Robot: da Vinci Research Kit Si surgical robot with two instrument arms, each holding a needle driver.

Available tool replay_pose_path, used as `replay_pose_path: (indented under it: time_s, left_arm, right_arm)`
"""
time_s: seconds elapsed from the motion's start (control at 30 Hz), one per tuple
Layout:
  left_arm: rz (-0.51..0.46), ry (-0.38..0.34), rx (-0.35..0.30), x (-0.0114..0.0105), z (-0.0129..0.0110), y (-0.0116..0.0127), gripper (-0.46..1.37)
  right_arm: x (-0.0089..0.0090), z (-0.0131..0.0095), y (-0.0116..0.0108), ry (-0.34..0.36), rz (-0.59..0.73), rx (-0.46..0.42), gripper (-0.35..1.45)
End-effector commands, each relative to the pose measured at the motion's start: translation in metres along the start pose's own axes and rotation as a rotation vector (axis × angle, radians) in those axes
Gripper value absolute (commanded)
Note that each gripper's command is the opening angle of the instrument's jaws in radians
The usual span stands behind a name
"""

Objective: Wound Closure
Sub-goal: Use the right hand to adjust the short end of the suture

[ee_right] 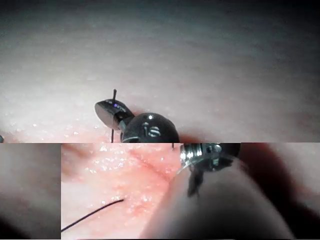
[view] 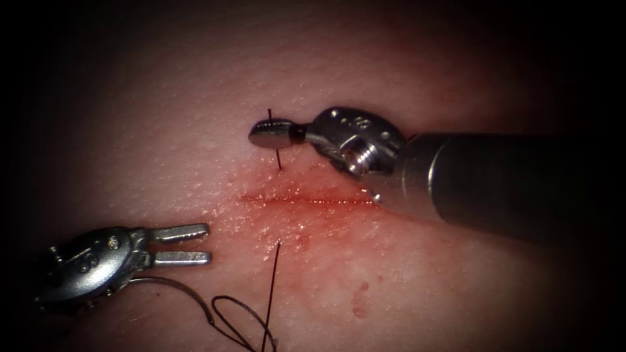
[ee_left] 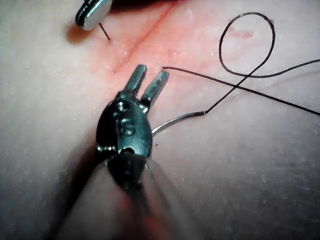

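The cut (view: 306,199) runs across the tissue (view: 163,98), with red fluid around it. My right tool (view: 261,135) is just above the cut's left end, shut on the dark thread (view: 279,160) that rises from the tissue there; a short tail sticks up past the jaws. The same grip appears in the right wrist view (ee_right: 107,110). Below the cut the thread (view: 272,280) enters the tissue and trails down into a loop. The curved needle (view: 186,289) lies loose on the tissue, outside it, beside my left tool (view: 195,244). That tool is open and holds nothing (ee_left: 152,72).
The thread loop (ee_left: 250,45) lies on the tissue below the cut, joined to the needle (ee_left: 172,121). A red fluid spot (view: 358,300) sits lower right of the cut. The right tool's thick shaft (view: 495,182) lies over the cut's right end.
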Motion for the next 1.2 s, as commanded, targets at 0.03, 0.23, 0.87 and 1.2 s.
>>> replay_pose_path:
  time_s: [0.03,0.23,0.87,1.2]
  left_arm:
    - [0.000,0.000,-0.005,0.0000,0.0000,0.0000,-0.02]
    - [0.000,0.000,-0.005,0.0000,-0.0001,0.0000,-0.05]
    - [0.003,-0.001,-0.007,0.0002,-0.0003,0.0001,-0.10]
    - [0.003,-0.001,-0.007,0.0002,-0.0003,0.0001,-0.09]
  right_arm:
    - [0.0002,-0.0002,0.0000,0.003,-0.012,-0.003,-0.35]
    - [0.0008,-0.0006,-0.0001,0.027,-0.039,-0.022,-0.35]
    - [0.0022,-0.0012,-0.0006,0.073,-0.077,-0.036,-0.35]
    - [0.0031,-0.0014,-0.0011,0.076,-0.095,-0.039,-0.35]
